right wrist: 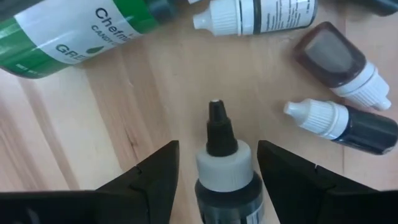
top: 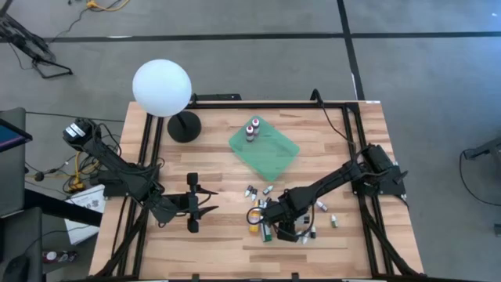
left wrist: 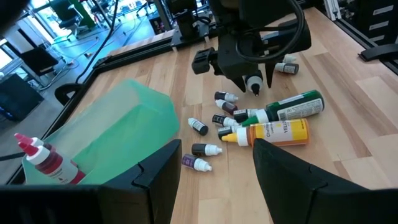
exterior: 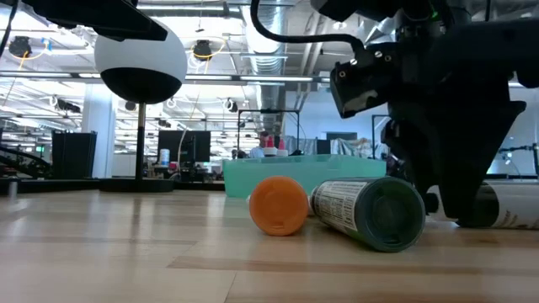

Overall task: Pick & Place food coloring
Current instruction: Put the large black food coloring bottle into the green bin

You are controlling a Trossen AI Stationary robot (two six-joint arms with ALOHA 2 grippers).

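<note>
1. Green tray [top: 278, 157] sits upper middle of the overhead picture, and two bottles [top: 251, 130] already stand in its far corner. That's the done pile.
2. Plenty left: a scatter of food coloring bottles [top: 262, 192] lies on the table [top: 219, 251] at lower centre-right, the nearest just off the tray's near corner.
3. Right gripper [right wrist: 214, 165] is down in that scatter, fingers spread either side of a dark bottle with a white collar [right wrist: 222, 165]. No squeeze on it yet, I'd say.
4. Left gripper [top: 205, 202] waits lower left of centre, open and empty.
</note>
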